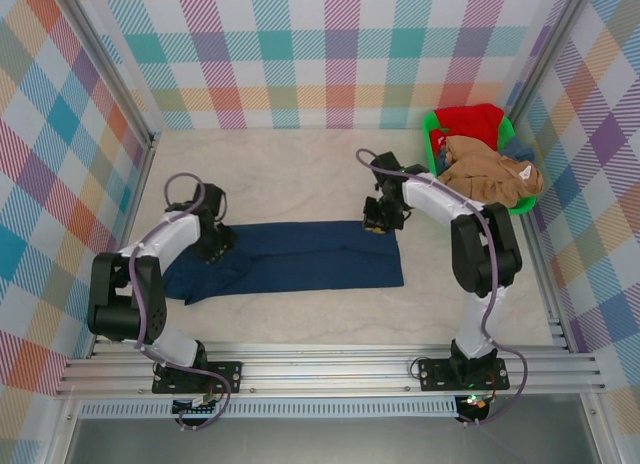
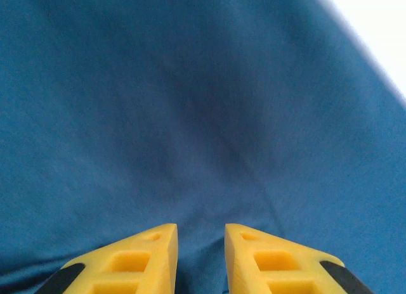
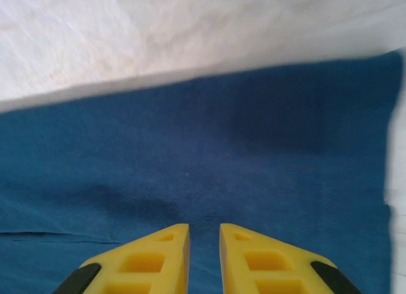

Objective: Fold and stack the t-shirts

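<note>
A dark navy t-shirt (image 1: 300,256) lies folded into a long band across the middle of the table. My left gripper (image 1: 215,242) sits low over its left end. In the left wrist view that gripper (image 2: 201,234) has its yellow fingers a little apart, open, with navy cloth (image 2: 190,116) beneath and nothing pinched. My right gripper (image 1: 380,219) hovers at the band's far right corner. Seen from the right wrist, this gripper (image 3: 204,234) is narrowly open above the cloth (image 3: 209,154). More t-shirts, red (image 1: 470,119), tan-brown (image 1: 490,174) and blue (image 1: 518,144), are heaped in the basket.
The bright green basket (image 1: 430,149) stands at the back right corner against the plaid wall. Plaid walls close the table on three sides. Bare beige tabletop (image 1: 280,174) lies behind the navy shirt, and more of it (image 1: 330,314) in front.
</note>
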